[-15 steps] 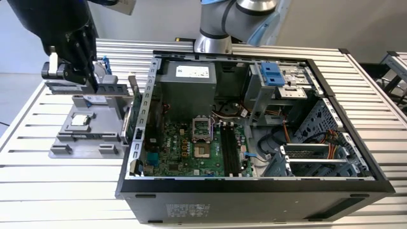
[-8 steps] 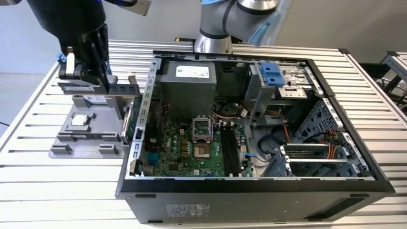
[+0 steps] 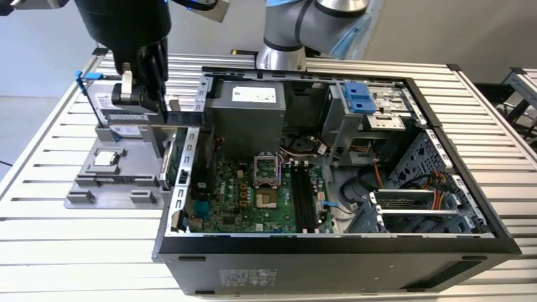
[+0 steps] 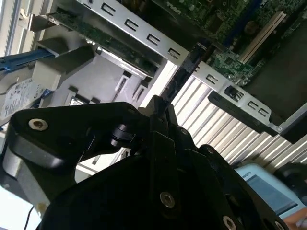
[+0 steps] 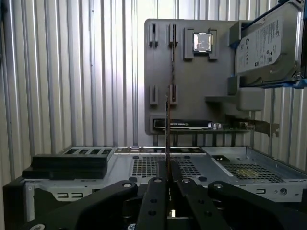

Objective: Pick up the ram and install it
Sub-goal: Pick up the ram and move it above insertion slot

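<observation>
My gripper [image 3: 144,107] is shut on the ram [image 3: 180,117], a thin dark stick that juts out toward the open computer case [image 3: 336,251]. It hangs above the gap between the grey parts holder [image 3: 109,179] and the case's side wall. In the first wrist view the ram [image 5: 168,129] shows edge-on, rising from between the fingers [image 5: 154,191]. In the second wrist view the ram [image 4: 184,74] reaches from the gripper [image 4: 160,108] toward the case's metal rear bracket. The long black memory slots [image 3: 304,198] lie on the green motherboard, apart from the ram.
The grey holder [image 5: 192,81] carries a square processor chip [image 5: 202,41], a hard drive [image 5: 266,45] in a blue frame, and a card in a lower slot. Inside the case are a power supply [image 3: 251,107], drive cages and cables. A ribbed metal table [image 3: 50,226] surrounds everything.
</observation>
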`<state>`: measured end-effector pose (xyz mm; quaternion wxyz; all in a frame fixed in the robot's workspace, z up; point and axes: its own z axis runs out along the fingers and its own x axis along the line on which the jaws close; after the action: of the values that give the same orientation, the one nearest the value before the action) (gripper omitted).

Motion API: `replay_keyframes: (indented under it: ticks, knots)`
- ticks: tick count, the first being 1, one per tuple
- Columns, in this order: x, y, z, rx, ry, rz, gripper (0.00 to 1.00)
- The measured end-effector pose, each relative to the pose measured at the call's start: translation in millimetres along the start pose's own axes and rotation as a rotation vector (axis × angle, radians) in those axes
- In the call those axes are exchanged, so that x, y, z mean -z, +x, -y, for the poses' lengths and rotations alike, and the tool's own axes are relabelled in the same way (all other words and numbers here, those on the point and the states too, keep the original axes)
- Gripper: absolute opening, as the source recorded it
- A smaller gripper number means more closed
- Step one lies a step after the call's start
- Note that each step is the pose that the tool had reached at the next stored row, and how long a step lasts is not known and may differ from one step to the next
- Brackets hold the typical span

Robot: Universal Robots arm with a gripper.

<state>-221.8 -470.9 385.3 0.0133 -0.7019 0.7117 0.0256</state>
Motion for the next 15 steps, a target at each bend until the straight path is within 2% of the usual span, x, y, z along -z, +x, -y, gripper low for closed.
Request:
replay_keyframes:
  ticks: [10, 15]
  knots:
    - [0.6, -0.5, 33.9, 0.000, -0.0029, -0.0001, 0.00]
    - [0.7, -0.6, 45.9, 0.000, -0.0032, 0.0000, 0.00]
